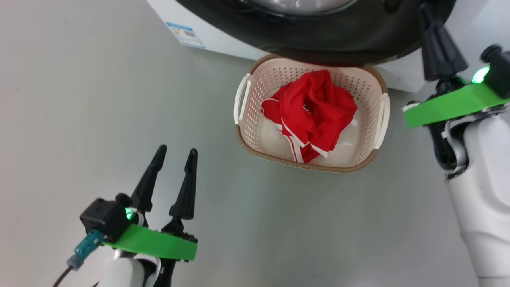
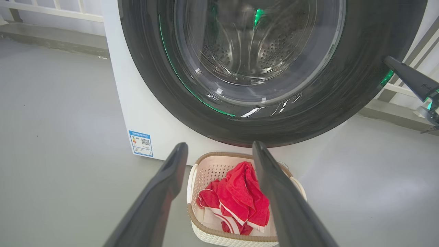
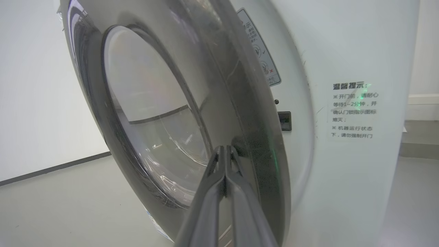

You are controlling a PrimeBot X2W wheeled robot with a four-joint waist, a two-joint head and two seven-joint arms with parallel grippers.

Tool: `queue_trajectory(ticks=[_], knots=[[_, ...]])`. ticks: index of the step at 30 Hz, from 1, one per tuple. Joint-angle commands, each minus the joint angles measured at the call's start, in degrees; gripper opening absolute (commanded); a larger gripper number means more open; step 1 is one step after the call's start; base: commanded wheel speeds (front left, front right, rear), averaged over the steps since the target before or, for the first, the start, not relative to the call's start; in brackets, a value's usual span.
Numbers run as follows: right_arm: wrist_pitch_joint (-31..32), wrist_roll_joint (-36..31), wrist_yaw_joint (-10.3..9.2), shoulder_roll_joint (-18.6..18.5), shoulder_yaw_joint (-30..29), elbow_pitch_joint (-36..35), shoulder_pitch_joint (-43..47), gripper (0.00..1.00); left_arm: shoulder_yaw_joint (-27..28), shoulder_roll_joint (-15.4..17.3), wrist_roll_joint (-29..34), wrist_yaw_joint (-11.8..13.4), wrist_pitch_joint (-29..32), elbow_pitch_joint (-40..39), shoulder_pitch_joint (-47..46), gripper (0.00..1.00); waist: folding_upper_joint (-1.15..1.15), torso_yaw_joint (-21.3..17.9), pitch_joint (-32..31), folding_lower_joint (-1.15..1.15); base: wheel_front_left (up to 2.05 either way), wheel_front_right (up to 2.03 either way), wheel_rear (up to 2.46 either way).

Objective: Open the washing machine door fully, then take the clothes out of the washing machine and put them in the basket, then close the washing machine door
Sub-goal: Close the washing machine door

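The washing machine door (image 1: 338, 40) with its glossy black rim hangs over the far edge of the basket (image 1: 255, 99). In the right wrist view the door (image 3: 247, 113) stands slightly ajar from the white washing machine (image 3: 343, 171), whose latch slot shows. My right gripper (image 1: 427, 10) is shut, and its tips (image 3: 224, 148) rest against the door's black rim. The red clothes (image 1: 314, 107) with white trim lie bunched in the basket. My left gripper (image 1: 177, 150) is open and empty, low on the left, pointing toward the basket (image 2: 212, 236) and the door (image 2: 349, 85).
Grey floor (image 1: 79, 99) spreads to the left and in front of the basket. A blue label (image 2: 141, 143) sits low on the washer's front. A white railing (image 2: 51, 10) runs behind the machine, and a printed notice (image 3: 353, 109) is on its front.
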Motion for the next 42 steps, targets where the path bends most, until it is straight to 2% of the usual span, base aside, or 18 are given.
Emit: queue_trajectory(ticks=[1,20,32,41,42], knots=[[-0.3,-0.5,0.19,0.3,0.1,-1.5,-1.8,0.0,1.6,0.9,-0.4,0.0,-0.3,-1.5,-1.4,1.0,0.0,0.9,1.1,0.0,0.0,0.0,0.0],[-0.3,-1.6,0.19,-0.7,-5.5,-2.2,-9.6,0.0,-0.1,0.9,-2.6,0.0,-0.3,-2.0,-3.7,1.0,0.0,2.6,4.9,0.0,0.0,0.0,0.0],[-0.3,-1.1,0.19,0.4,-3.8,-2.0,-7.7,0.0,0.3,0.9,-1.5,0.0,-0.3,-0.9,-3.8,1.0,0.0,1.1,3.4,0.0,0.0,0.0,0.0],[-0.3,-0.5,0.19,1.1,-0.3,-2.5,-1.4,0.0,1.5,0.9,0.5,0.0,-0.3,0.5,-2.7,1.0,0.0,-1.2,0.0,0.0,0.0,0.0,0.0],[-0.3,-0.5,0.19,1.1,0.3,-2.6,-0.4,0.02,1.7,0.9,0.9,0.0,-0.3,0.6,-2.5,1.0,0.0,-1.6,-0.5,0.0,0.0,0.0,0.0]])
